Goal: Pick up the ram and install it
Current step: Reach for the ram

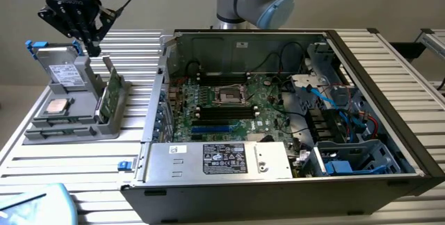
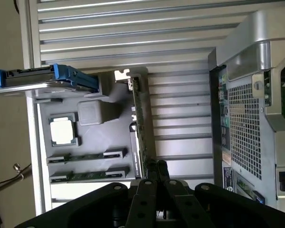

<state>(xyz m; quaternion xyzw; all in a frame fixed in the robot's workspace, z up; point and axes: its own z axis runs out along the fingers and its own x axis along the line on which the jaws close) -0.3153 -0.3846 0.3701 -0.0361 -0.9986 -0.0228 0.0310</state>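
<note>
The ram is two thin green sticks standing on their long edges in low slots at the near side of the grey holder tray. In the wrist view the ram shows edge-on across the lower part of the tray. My gripper hangs above the tray, near a tall green card, black fingers drawn together to a point with nothing in them. Its fingertips are well clear of both sticks. Black memory slots lie on the green motherboard inside the open case.
On the tray sit a square silver processor chip and a boxy grey drive with blue clips. The open computer case fills the exterior view's right, with a power supply at its near side and cables. A pale blue object lies at the near corner.
</note>
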